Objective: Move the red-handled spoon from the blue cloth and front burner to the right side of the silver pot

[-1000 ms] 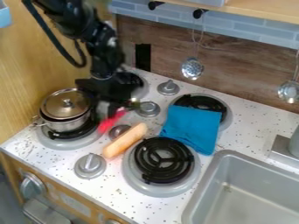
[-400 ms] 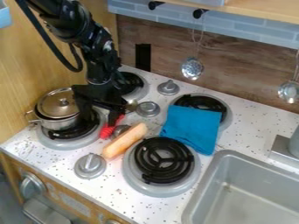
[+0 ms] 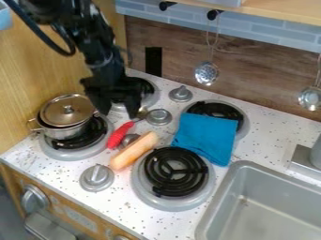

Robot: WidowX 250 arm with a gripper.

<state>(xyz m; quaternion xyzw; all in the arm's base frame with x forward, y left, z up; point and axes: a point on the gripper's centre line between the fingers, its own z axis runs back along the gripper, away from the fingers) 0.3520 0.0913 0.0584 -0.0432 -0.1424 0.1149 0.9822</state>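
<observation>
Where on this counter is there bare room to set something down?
The white counter looks bare between the blue cloth and faucet base, with a smaller patch between the front countertop knob and front edge. It's crowded around the gripper, lidded pot, red-handled tool and orange stick.

Parted black fingers (image 3: 132, 104) near red-handled utensil (image 3: 119, 135)

Cuts off the arm (image 3: 103, 51) at upper left and the sink (image 3: 212, 204) at lower right; hides part of a rear burner (image 3: 150, 97) behind the gripper (image 3: 118, 114); covers part of another burner (image 3: 216, 108), right of centre, with the blue cloth (image 3: 203, 138); leaves the head of the red-handled utensil (image 3: 119, 135) too blurred to tell.
</observation>
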